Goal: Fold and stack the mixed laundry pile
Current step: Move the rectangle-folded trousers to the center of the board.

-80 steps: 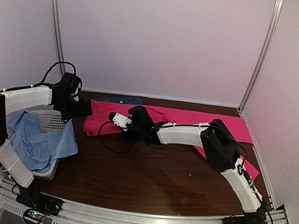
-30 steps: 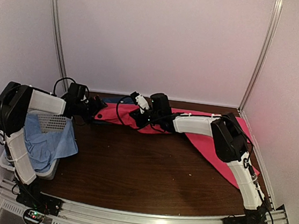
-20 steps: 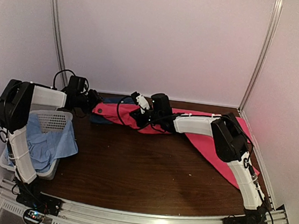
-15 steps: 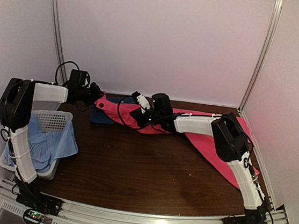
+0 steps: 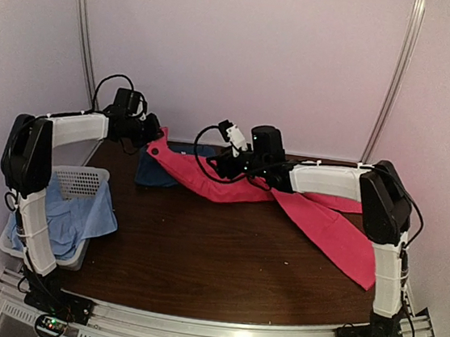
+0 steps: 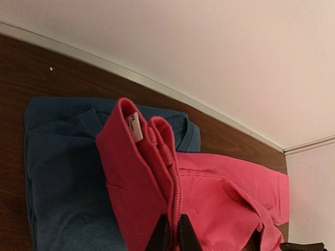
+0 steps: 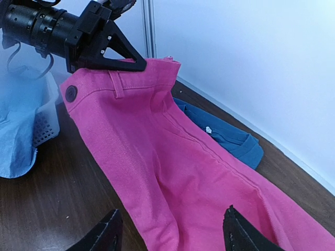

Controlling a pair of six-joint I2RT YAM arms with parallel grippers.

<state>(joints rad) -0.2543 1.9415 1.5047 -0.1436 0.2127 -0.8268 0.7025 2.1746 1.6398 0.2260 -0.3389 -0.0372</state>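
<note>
White basket point(image 5: 83, 182) under pale-blue cloth point(image 5: 69, 217), far left

Cloth point(image 5: 73, 218) in basket point(image 5: 87, 177) at left; trousers point(image 5: 324, 226) partly over T-shirt point(image 5: 153, 173) at back

The magenta-pink garment point(image 5: 324, 225), buttoned at its waistband, has that end lifted at the back left, the rest trailing across the table point(image 5: 199, 255) toward the right. A dark blue T-shirt point(image 5: 151, 174) lies flat partly beneath it; the pale light-blue cloth point(image 5: 73, 216) sags crumpled over the basket point(image 5: 86, 177).
</note>
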